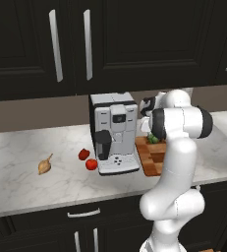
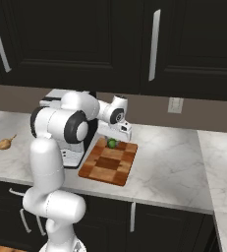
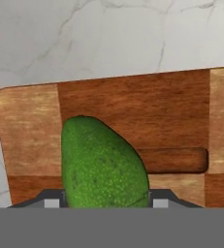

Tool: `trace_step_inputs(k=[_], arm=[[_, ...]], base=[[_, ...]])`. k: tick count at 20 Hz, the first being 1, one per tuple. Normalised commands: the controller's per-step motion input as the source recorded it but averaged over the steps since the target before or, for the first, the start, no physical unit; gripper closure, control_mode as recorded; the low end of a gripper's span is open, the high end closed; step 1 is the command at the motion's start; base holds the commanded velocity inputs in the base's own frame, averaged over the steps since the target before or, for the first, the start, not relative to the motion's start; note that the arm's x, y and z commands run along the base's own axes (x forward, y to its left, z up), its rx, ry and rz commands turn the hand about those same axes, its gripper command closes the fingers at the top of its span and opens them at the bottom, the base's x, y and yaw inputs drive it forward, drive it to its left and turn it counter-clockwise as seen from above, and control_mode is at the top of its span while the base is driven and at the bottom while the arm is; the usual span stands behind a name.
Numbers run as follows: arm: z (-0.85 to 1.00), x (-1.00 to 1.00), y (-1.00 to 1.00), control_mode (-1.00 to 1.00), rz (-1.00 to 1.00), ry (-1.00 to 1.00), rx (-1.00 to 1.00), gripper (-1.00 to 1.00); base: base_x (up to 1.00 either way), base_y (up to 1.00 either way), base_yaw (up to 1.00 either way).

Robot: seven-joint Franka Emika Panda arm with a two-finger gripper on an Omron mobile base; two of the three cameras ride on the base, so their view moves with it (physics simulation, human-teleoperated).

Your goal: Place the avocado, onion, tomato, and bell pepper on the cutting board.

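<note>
The marble counter runs wide under dark cabinets, with the coffee machine standing on it. Just right of that machine lies the cutting board. My gripper hangs over the board's far end, fingers pinching the avocado between them. Left of the machine sit the bell pepper and tomato, nearly touching; the onion lies farther left.

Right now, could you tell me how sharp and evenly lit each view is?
Left base view: flat, even light, faint shadows under the onion and tomato. Right base view: crisp, with soft sheen on the counter. Hand view: the avocado looms large and slightly soft against the cutting board.
</note>
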Motion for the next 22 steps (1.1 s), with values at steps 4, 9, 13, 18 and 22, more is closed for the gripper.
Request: trace_step_inputs(k=[4, 9, 13, 18, 22], arm=[[0.0, 0.0, 0.0, -1.0, 0.0, 0.0, 0.0, -1.0], [0.0, -0.03, 0.0, -1.0, 0.0, 0.0, 0.0, -1.0], [0.14, -0.36, 0.0, -1.0, 0.0, -0.04, 0.0, -1.0], [0.12, -0.57, 0.0, -1.0, 0.0, -0.02, 0.0, -1.0], [0.01, -0.91, 0.0, -1.0, 0.0, 0.0, 0.0, -1.0]], base=[[0.0, 0.0, 0.0], [0.0, 0.0, 0.0], [0.0, 0.0, 0.0], [0.0, 0.0, 0.0], [0.0, 0.0, 0.0]])
